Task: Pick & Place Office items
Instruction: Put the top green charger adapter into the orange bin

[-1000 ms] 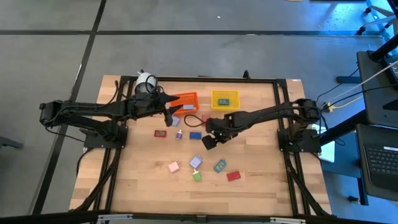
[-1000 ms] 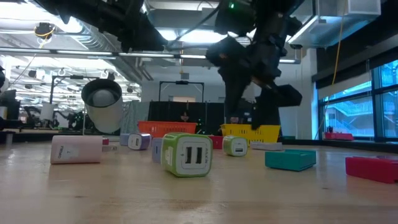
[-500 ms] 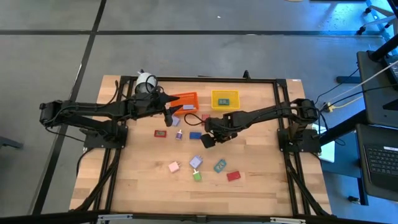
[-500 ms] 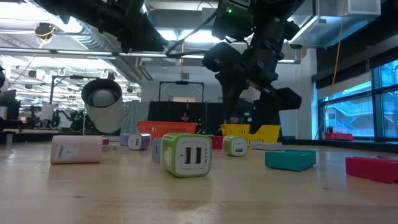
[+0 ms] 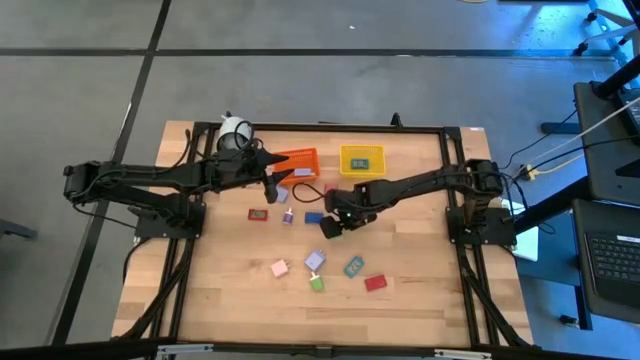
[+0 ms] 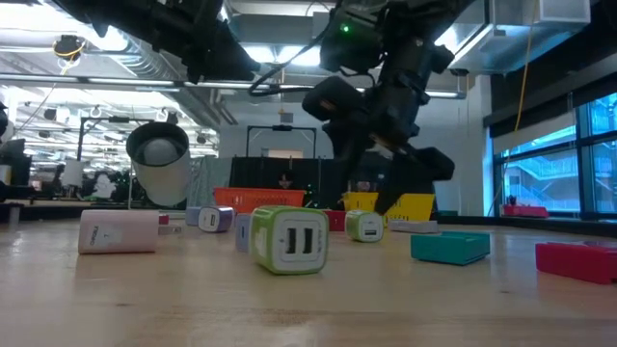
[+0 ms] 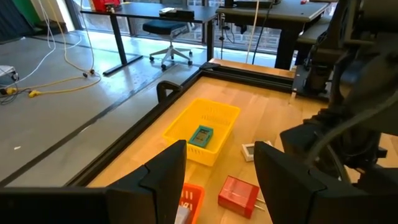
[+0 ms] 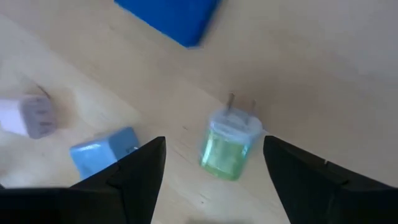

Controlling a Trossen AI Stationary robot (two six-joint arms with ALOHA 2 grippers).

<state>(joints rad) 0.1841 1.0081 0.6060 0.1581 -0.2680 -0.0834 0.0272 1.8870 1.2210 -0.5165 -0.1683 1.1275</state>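
- Across the middle of the high view, the right arm has drawn its right end effector (image 5: 331,226) a little toward the frame's left over the last second, over the desk (image 5: 220,290).
- Its fingers (image 8: 140,171) stand apart around nothing; in the right wrist view a small green charger block (image 8: 230,144) lies between them, so I judge a pick is being lined up.
- Upper left of centre, the left end effector (image 5: 275,185) has not moved, jaws part open, beside the orange bin (image 5: 300,160).
- Other office items (image 5: 318,262) lie scattered lower centre, unplaced.
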